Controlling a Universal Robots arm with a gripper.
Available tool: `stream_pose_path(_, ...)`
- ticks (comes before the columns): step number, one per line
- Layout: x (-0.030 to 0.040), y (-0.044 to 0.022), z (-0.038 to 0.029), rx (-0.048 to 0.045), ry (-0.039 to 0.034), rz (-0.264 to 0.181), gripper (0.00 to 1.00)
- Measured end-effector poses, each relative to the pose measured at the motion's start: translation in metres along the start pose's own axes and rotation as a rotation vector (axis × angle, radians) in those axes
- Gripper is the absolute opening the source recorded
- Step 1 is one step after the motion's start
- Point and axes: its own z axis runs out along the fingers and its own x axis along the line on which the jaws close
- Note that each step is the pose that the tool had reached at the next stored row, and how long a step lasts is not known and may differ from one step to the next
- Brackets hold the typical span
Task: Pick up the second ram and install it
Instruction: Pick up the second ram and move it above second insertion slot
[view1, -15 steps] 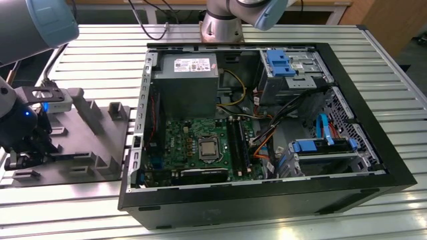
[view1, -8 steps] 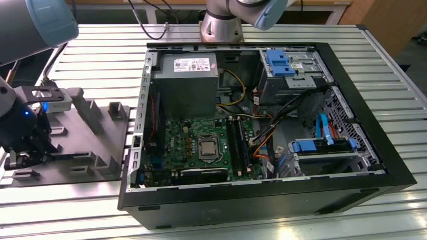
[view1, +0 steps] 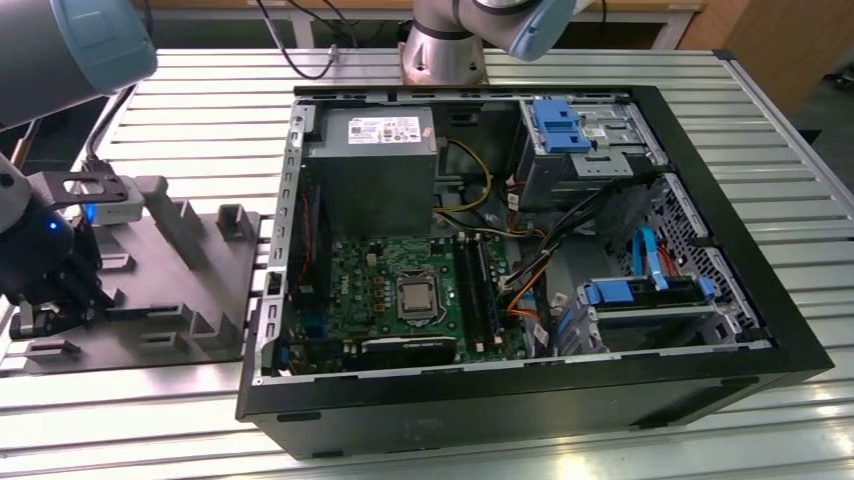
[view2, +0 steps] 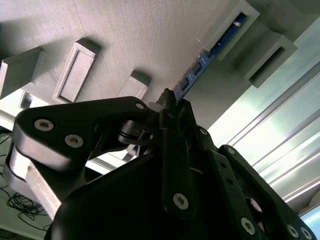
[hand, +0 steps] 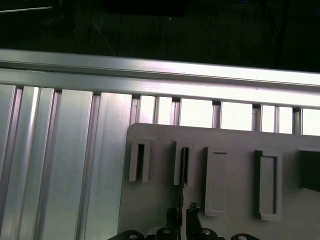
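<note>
Memory stick (view2: 197, 65), likely light, stiff yet fragile, stands slotted in the tray (view2: 125, 35), gripper (view2: 169, 97) pinched shut across its flat faces, a sound hold.

my gripper (view2: 167, 100) pinched on one end of the second ram (view2: 210, 52), other end in raised slot, grey tray (view2: 125, 30) behind

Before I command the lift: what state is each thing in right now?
gripper: shut on the second ram
second ram: on edge, seated in the grey tray's slot
grey tray: lying flat
computer case: on its side, side panel off, inside exposed
</note>
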Motion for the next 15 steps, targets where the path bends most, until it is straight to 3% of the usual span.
stream_pose_path(15,0.0001,-0.0001,0.0016,0.0001,0.0001,0.0,0.22)
